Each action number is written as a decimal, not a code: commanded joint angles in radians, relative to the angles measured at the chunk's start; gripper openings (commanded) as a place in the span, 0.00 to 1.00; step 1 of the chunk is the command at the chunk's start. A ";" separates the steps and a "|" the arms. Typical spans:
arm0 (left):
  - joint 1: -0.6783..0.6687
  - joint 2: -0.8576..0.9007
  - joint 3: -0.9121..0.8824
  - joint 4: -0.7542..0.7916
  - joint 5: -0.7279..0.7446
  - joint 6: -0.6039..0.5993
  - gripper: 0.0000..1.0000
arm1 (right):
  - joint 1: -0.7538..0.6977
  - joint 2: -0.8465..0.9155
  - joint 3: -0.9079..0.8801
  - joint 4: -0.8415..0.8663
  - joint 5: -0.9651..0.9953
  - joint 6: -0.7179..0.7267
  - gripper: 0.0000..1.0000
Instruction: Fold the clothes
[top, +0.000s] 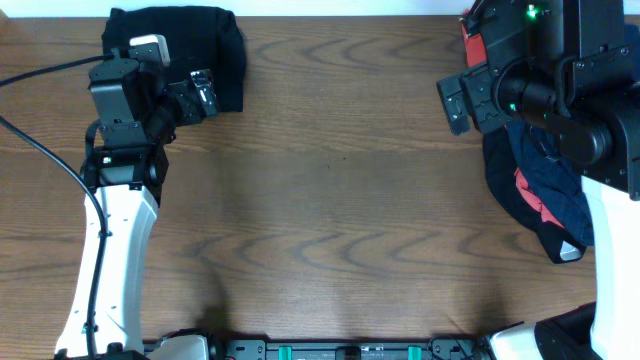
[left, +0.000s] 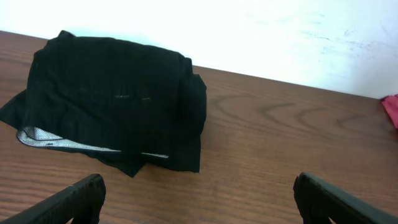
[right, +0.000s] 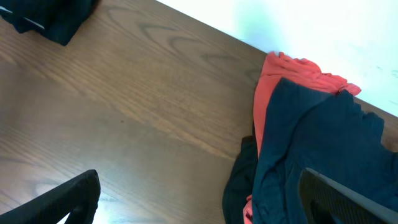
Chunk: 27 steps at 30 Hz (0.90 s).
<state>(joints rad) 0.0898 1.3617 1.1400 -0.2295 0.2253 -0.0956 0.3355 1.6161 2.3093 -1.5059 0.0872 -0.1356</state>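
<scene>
The black shorts (top: 210, 45) lie folded at the table's far left corner. In the left wrist view (left: 112, 93) a strip of pale mesh lining (left: 56, 140) shows at their front edge. My left gripper (top: 198, 92) (left: 199, 202) is open and empty, just in front of the shorts and apart from them. At the right lies a loose pile: a navy garment (top: 555, 190) (right: 323, 143), a coral-red one (right: 292, 74) and a black one (right: 239, 180). My right gripper (top: 455, 100) (right: 199, 199) is open and empty at the pile's left edge, one finger over the navy cloth.
The brown wooden table (top: 340, 200) spans the view between the two arms. A white wall (left: 280, 31) runs behind its far edge. A black cable (top: 40, 150) trails by the left arm. The right arm's body covers part of the pile.
</scene>
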 joint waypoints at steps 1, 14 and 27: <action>0.002 0.004 -0.004 -0.003 -0.009 0.020 0.98 | -0.002 -0.013 0.000 -0.003 0.014 0.008 0.99; 0.002 0.004 -0.004 -0.003 -0.009 0.020 0.98 | -0.021 -0.031 -0.057 0.167 -0.009 0.007 0.99; 0.002 0.004 -0.004 -0.003 -0.009 0.020 0.98 | -0.115 -0.338 -0.914 1.054 -0.075 0.007 0.99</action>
<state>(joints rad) 0.0898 1.3617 1.1400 -0.2298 0.2249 -0.0952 0.2409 1.3510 1.5326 -0.5114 0.0452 -0.1356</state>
